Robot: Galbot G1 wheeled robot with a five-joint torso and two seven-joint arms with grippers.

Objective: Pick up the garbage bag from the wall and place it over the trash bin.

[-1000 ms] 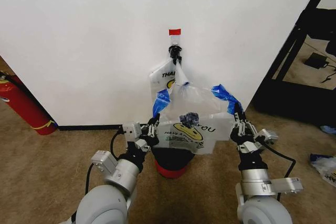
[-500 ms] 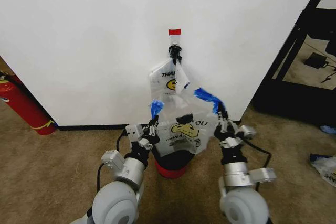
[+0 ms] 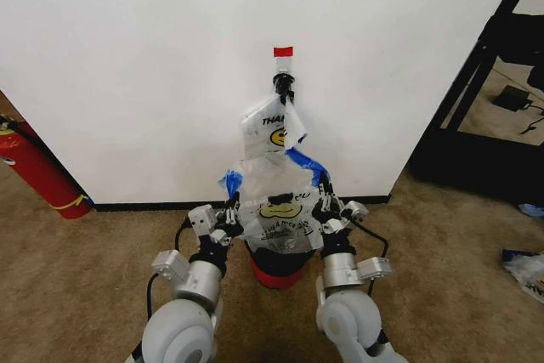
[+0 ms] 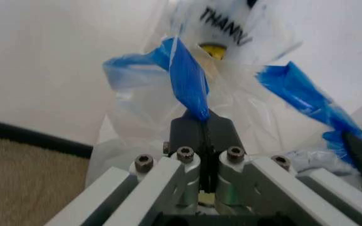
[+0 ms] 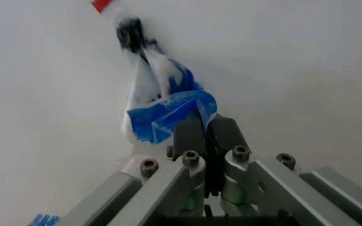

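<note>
The garbage bag [image 3: 276, 214], translucent with a yellow smiley and black print, hangs stretched between my two grippers just above the trash bin [image 3: 274, 263], a small black bin with a red base. My left gripper [image 3: 231, 210] is shut on one blue handle [image 4: 187, 84]. My right gripper [image 3: 325, 206] is shut on the other blue handle [image 5: 168, 113]. On the white wall [image 3: 153, 65] behind, a second printed bag [image 3: 270, 129] hangs from the black hook [image 3: 283, 84] under a red tape strip [image 3: 282, 51]. The held bag covers most of the bin's rim.
A red fire extinguisher [image 3: 38, 167] leans against the wall at the left. A black metal frame [image 3: 476, 82] stands at the right, with a loose plastic bag [image 3: 527, 268] on the carpet near it. A black baseboard [image 3: 144, 206] runs along the wall's foot.
Both grippers have drawn closer together and lower in front of the wall. The bag's mouth has narrowed and the bag now hangs nearer the bin.
</note>
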